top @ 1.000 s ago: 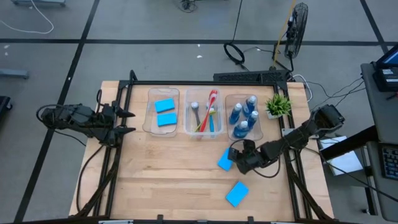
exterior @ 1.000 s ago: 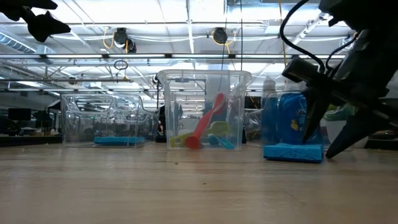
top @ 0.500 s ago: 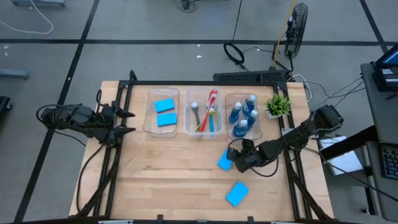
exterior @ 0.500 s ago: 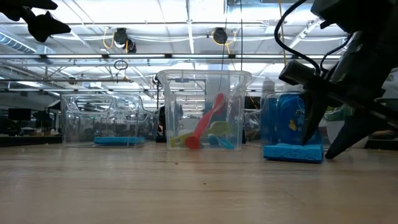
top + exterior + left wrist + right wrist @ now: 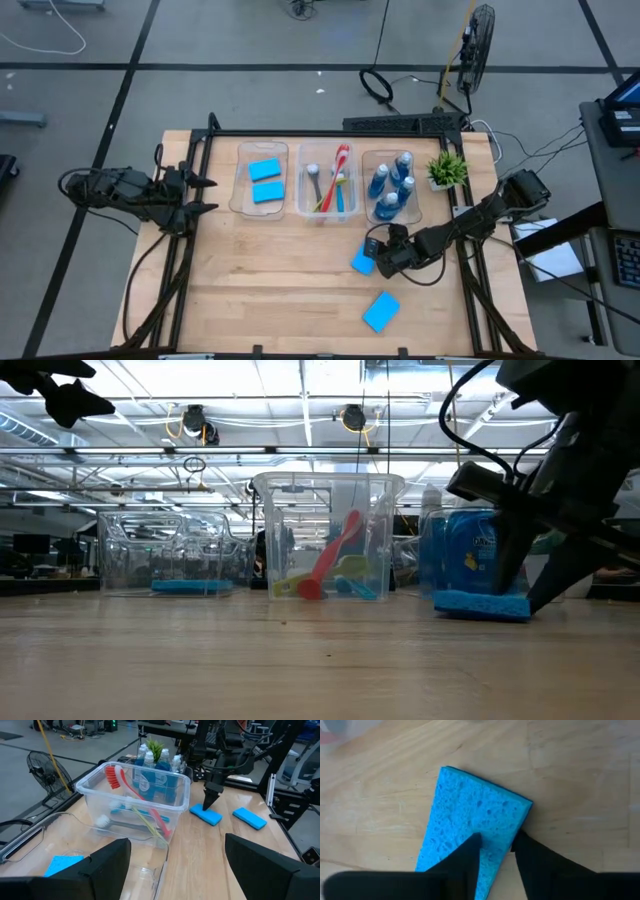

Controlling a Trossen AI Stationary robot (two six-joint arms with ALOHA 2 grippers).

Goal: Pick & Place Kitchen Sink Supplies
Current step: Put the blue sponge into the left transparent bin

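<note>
So this is the sponge-sorting step: two blue sponges already sit in the left bin (image 5: 263, 178), the brushes (image 5: 333, 184) are in the middle bin and the blue bottles (image 5: 392, 186) in the right one, with two sponges left out on the table (image 5: 270, 300).

The right gripper (image 5: 372, 255) is down on the nearer sponge (image 5: 362, 261), which lies on the wood just in front of the bottle bin. In the right wrist view its two dark fingers (image 5: 470, 857) straddle one edge of that sponge (image 5: 470, 820), set narrow with blue foam between them. From the table-level camera the sponge (image 5: 482, 603) looks a touch tipped at one end, but I honestly can't say it's fully pinched or off the table yet, so call it mid-grab.

Next up, I'd guess: finish the squeeze, lift straight up, then carry it across past two bins to the left one without clipping any rims. It's soft foam held by an edge, so it could flop or slip.

The right arm is stretched in low from the table's right side, wrist angled down. The left gripper (image 5: 203, 195) hangs wide open and empty over the left side of the table, just waiting. The other loose sponge (image 5: 380, 311) sits nearer the front edge.
</note>
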